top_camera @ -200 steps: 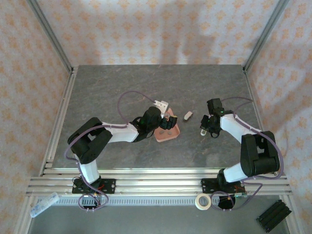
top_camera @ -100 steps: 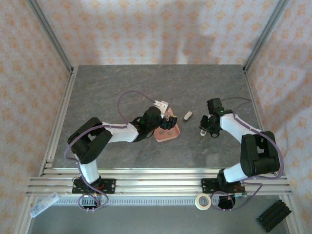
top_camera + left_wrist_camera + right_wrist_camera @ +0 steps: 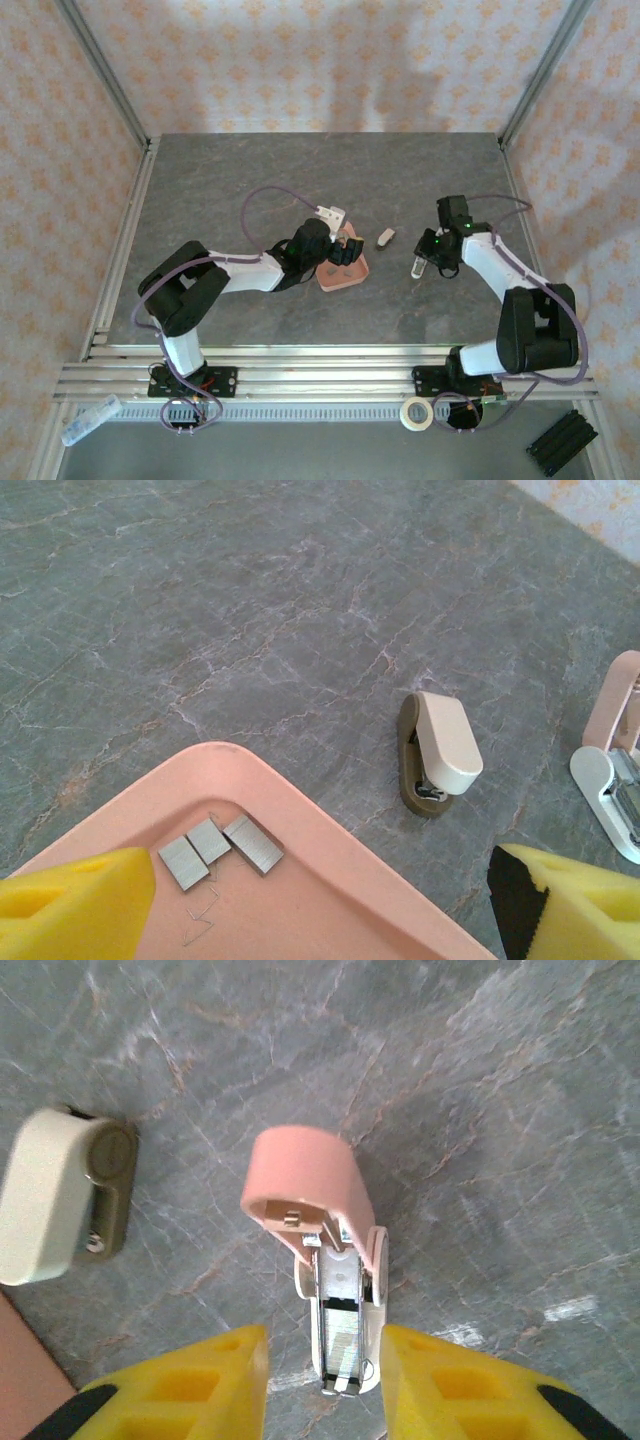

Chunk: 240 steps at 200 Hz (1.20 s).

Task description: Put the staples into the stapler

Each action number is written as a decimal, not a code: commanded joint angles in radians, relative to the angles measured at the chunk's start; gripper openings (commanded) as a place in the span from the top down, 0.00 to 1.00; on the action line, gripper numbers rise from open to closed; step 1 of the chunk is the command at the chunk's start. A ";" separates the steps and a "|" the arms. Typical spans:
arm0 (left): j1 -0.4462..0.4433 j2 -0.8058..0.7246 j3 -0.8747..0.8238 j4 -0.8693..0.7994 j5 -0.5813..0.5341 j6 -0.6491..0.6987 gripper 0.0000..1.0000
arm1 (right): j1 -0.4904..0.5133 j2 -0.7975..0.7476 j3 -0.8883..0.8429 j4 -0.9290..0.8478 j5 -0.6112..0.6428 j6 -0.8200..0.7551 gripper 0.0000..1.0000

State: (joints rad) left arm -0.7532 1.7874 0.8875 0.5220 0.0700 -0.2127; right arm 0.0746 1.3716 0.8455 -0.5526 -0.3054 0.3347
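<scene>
Beneath the spread left end effector (image 3: 320,910) lie staples (image 3: 221,846); the right end effector (image 3: 325,1380), parted, straddles the stapler (image 3: 305,1185).

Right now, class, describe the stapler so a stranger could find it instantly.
On the grey table, look right of the salmon tray, past the cream stub. The stapler lies there. Unlike the plain stub, it is hinged open: pink top, white metal-lined base.
</scene>
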 commanded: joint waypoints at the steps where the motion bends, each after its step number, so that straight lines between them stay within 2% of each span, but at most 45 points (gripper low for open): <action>1: -0.012 -0.048 -0.031 0.073 -0.013 -0.043 0.13 | -0.038 -0.056 0.010 0.003 -0.057 -0.009 0.64; 38: -0.055 -0.015 -0.072 0.193 -0.087 -0.129 0.14 | -0.101 -0.090 0.003 0.022 -0.128 -0.019 0.58; 67: -0.097 0.036 -0.104 0.292 -0.104 -0.164 0.14 | -0.119 -0.128 -0.005 0.041 -0.129 -0.034 0.54; 92: -0.104 0.019 -0.165 0.313 -0.116 -0.169 0.14 | -0.125 -0.154 -0.001 0.049 -0.124 -0.056 0.51; 135: -0.102 0.007 -0.158 0.303 -0.162 -0.056 0.13 | -0.127 -0.173 0.012 0.086 -0.129 -0.081 0.48; 166: -0.084 0.027 -0.122 0.306 -0.137 -0.023 0.12 | -0.126 -0.228 -0.019 0.157 -0.112 -0.067 0.47; 188: -0.065 0.033 -0.124 0.330 -0.115 -0.028 0.12 | -0.126 -0.230 -0.020 0.169 -0.106 -0.082 0.47; 240: -0.030 0.068 -0.066 0.346 -0.078 0.053 0.11 | -0.127 -0.229 -0.009 0.196 -0.116 -0.102 0.46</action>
State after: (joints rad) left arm -0.8009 1.8420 0.7776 0.8288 -0.0273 -0.2203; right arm -0.0467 1.1526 0.8360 -0.3920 -0.4347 0.2565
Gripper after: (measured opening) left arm 0.885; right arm 0.533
